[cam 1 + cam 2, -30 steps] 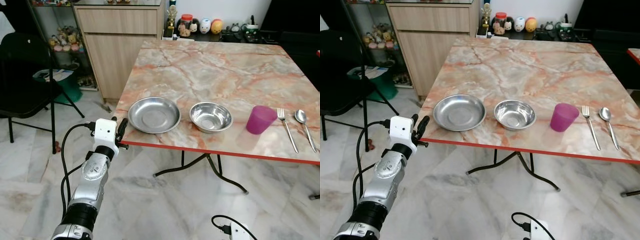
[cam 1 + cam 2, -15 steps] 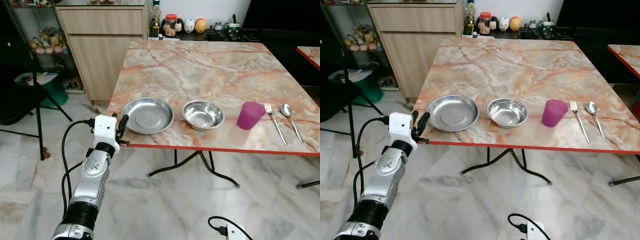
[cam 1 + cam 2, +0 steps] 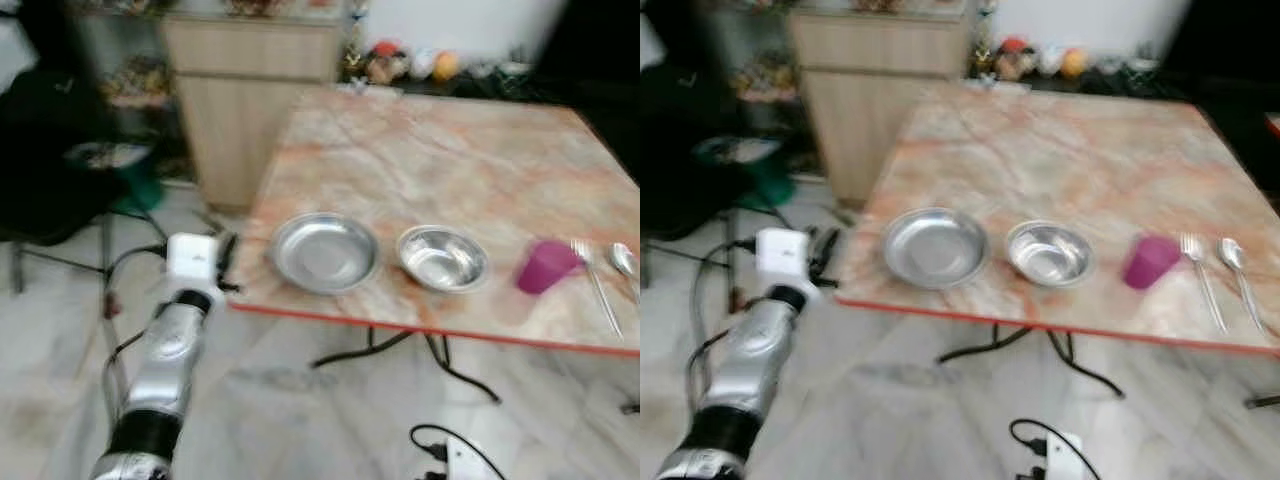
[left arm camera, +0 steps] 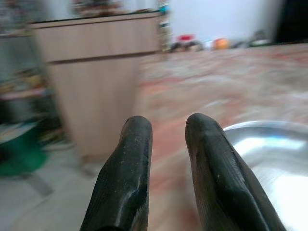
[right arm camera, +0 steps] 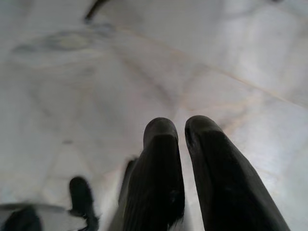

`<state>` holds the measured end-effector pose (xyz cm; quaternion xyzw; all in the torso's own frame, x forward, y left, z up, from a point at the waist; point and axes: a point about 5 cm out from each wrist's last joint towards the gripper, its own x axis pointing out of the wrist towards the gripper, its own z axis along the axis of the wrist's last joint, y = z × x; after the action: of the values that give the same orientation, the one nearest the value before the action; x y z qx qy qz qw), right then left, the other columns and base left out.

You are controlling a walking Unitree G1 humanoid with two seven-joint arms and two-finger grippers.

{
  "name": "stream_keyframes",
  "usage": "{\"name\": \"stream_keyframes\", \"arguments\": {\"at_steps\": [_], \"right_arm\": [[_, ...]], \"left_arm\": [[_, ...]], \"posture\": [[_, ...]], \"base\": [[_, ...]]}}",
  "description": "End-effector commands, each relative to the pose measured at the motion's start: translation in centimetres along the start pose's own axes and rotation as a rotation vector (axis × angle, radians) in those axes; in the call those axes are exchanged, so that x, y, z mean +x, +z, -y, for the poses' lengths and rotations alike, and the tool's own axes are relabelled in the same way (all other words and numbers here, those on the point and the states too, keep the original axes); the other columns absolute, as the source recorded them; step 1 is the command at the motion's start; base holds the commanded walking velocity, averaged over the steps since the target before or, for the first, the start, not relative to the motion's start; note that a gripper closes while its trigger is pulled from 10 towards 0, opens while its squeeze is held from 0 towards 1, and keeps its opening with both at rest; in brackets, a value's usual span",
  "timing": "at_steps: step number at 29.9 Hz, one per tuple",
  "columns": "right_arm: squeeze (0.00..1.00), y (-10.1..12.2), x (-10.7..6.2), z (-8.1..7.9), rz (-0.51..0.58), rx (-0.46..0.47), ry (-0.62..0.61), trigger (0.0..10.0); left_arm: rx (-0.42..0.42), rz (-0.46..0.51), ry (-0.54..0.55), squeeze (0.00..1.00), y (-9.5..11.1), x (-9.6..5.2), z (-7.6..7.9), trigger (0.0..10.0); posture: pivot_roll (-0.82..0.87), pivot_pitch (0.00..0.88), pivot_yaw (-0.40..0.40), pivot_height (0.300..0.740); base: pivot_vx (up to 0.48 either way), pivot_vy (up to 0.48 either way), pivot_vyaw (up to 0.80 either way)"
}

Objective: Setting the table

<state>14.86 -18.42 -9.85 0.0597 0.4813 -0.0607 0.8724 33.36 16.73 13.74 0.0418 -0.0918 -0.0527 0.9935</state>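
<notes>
Blurred head views of a marble table with a red front edge. Lined up along that edge, running away from the raised left gripper: plate, bowl, purple cup, fork, spoon — probably staged in a row for easy reach before being spread into a place setting. Left gripper held well above table height just off the near left corner, black fingers pointing across the edge toward the plate, empty, with a narrow gap between the jaws. Seen along those fingers: plate rim just ahead and slightly to one side, not touched; wooden cabinet farther ahead, beyond the table. Likely lined up this way for a grab at the plate's nearest rim, though jaws would need to open wider first. Right gripper hanging idle, aimed down at the pale tiled floor, holding nothing, jaws nearly closed with a slim gap. Nothing yet lifted; setting judged barely begun.
</notes>
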Motion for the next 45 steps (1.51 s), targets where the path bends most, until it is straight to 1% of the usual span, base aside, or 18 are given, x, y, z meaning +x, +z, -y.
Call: {"name": "stream_keyframes", "arguments": {"at_steps": [1, 7, 11, 12, 16, 18, 20, 22, 24, 26, 29, 30, 32, 33, 34, 36, 38, 45], "right_arm": [[0.00, -0.3, -0.1, 0.7, -0.008, -0.004, -0.021, 10.0], [0.00, -0.3, -0.1, 0.6, -0.009, -0.004, -0.018, 10.0], [0.00, -0.3, -0.1, 0.8, -0.008, 0.015, -0.031, 10.0], [0.00, -0.3, -0.2, 1.1, -0.009, 0.027, -0.045, 10.0], [0.00, -0.1, -0.2, 1.8, -0.006, 0.047, -0.067, 10.0], [0.00, -0.1, -0.2, 2.0, -0.006, 0.050, -0.074, 10.0], [0.00, -0.1, -0.2, 2.0, -0.006, 0.050, -0.074, 10.0], [0.00, -0.2, -0.2, 2.0, -0.009, 0.053, -0.076, 10.0], [0.00, -0.2, -0.2, 2.0, -0.009, 0.053, -0.076, 10.0], [0.00, -0.2, -0.2, 2.0, -0.009, 0.053, -0.075, 10.0], [0.00, -0.2, -0.2, 1.8, -0.007, 0.054, -0.071, 10.0], [0.00, -0.1, -0.2, 1.6, -0.005, 0.049, -0.066, 10.0], [0.00, 0.0, -0.2, 1.5, -0.001, 0.053, -0.064, 10.0], [0.00, 0.0, -0.1, 1.5, 0.000, 0.053, -0.063, 10.0], [0.00, 0.0, -0.1, 1.5, 0.002, 0.054, -0.063, 10.0], [0.00, 0.1, -0.1, 1.5, 0.005, 0.056, -0.064, 10.0], [0.00, 0.1, -0.1, 1.4, 0.007, 0.054, -0.063, 10.0], [0.00, 0.3, -0.1, 1.2, 0.015, 0.049, -0.054, 10.0]], "left_arm": [[-0.018, 0.012, -0.046, 0.00, 0.4, 0.3, 1.1, 10.0], [-0.038, 0.003, -0.034, 0.00, 0.8, 0.6, 0.8, 10.0], [-0.097, -0.019, -0.002, 0.00, 1.0, 0.6, 0.3, 10.0], [-0.120, -0.036, 0.010, 1.00, 0.9, 0.6, 0.1, 10.0], [-0.173, -0.072, -0.003, 1.00, 0.8, 0.3, 0.1, 10.0], [-0.231, -0.128, 0.026, 1.00, 0.4, 0.0, -0.3, 10.0], [-0.293, -0.152, 0.048, 1.00, 0.3, -0.2, -0.6, 10.0], [-0.442, -0.221, 0.066, 1.00, -0.1, -0.5, -0.7, 10.0], [-0.480, -0.236, 0.068, 1.00, -0.1, -0.5, -0.7, 10.0], [-0.492, -0.255, 0.069, 1.00, -0.2, -0.6, -0.8, 10.0], [-0.476, -0.273, 0.073, 1.00, -0.4, -0.5, -1.2, 10.0], [-0.465, -0.300, 0.104, 1.00, -0.9, -0.6, -1.6, 10.0], [-0.443, -0.336, 0.119, 1.00, -1.3, -0.6, -1.9, 10.0], [-0.426, -0.343, 0.112, 0.67, -1.4, -0.6, -1.8, 10.0], [-0.398, -0.361, 0.100, 0.00, -1.4, -0.7, -1.7, 10.0], [-0.349, -0.372, 0.086, 0.00, -1.5, -0.8, -1.4, 10.0], [-0.321, -0.373, 0.079, 0.00, -1.6, -0.9, -1.4, 10.0], [-0.307, -0.412, 0.091, 0.00, -2.7, -1.5, -1.0, 10.0]], "posture": [[0.07, 0.000, -0.020, 0.740], [0.07, 0.000, -0.018, 0.740], [0.07, 0.000, -0.018, 0.740], [0.08, 0.000, -0.016, 0.740], [0.07, 0.000, -0.014, 0.740], [0.07, 0.000, -0.012, 0.740], [0.07, 0.000, -0.012, 0.740], [0.07, 0.000, -0.011, 0.740], [0.08, 0.000, -0.012, 0.740], [0.08, 0.000, -0.012, 0.740], [0.08, 0.000, -0.011, 0.740], [0.08, 0.000, -0.011, 0.740], [0.08, 0.000, -0.011, 0.740], [0.07, 0.000, -0.010, 0.740], [0.07, 0.000, -0.010, 0.740], [0.08, 0.000, -0.010, 0.740], [0.07, 0.000, -0.008, 0.740], [0.07, 0.000, -0.010, 0.740]], "base": [[0.000, 0.000, 0.00], [0.000, 0.000, 0.00], [0.000, 0.000, 0.00], [0.000, 0.000, 0.00], [0.000, 0.000, 0.00], [0.000, 0.000, 0.00], [0.000, 0.000, 0.00], [0.000, 0.000, 0.00], [0.000, 0.000, 0.00], [0.000, 0.000, 0.00], [0.000, 0.000, 0.00], [0.000, 0.000, 0.00], [0.000, 0.000, 0.00], [0.000, 0.000, 0.00], [0.000, 0.000, 0.00], [0.000, 0.000, 0.00], [0.000, 0.000, 0.00], [0.000, 0.000, 0.00]]}}
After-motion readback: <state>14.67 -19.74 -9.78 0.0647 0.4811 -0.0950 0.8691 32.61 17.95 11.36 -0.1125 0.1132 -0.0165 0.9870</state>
